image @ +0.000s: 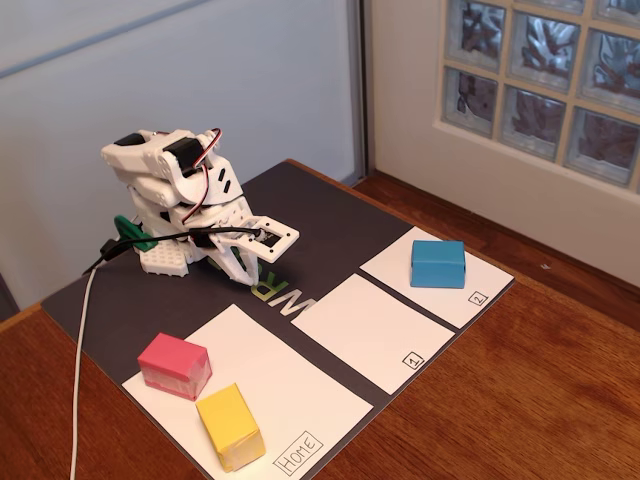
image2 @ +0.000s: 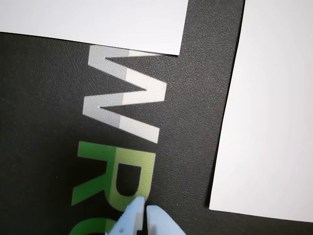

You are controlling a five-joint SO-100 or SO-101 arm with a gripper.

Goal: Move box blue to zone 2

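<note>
fixed view first: we see the gripper (image: 243, 272) folded low near the dark mat's (image: 330, 225) back-left edge, fingertips pressed together over bare mat, and the box blue (image: 438, 264) on zone 2 (image: 478, 282) at the mat's right corner.

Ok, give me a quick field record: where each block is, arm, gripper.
blue box: on zone 2 sheet
pink block: on Home sheet
yellow block: on Home sheet, beside pink
zone 1: bare
arm: folded low over dark mat
gripper: shut, holding nothing, tips close over the mat lettering
</note>
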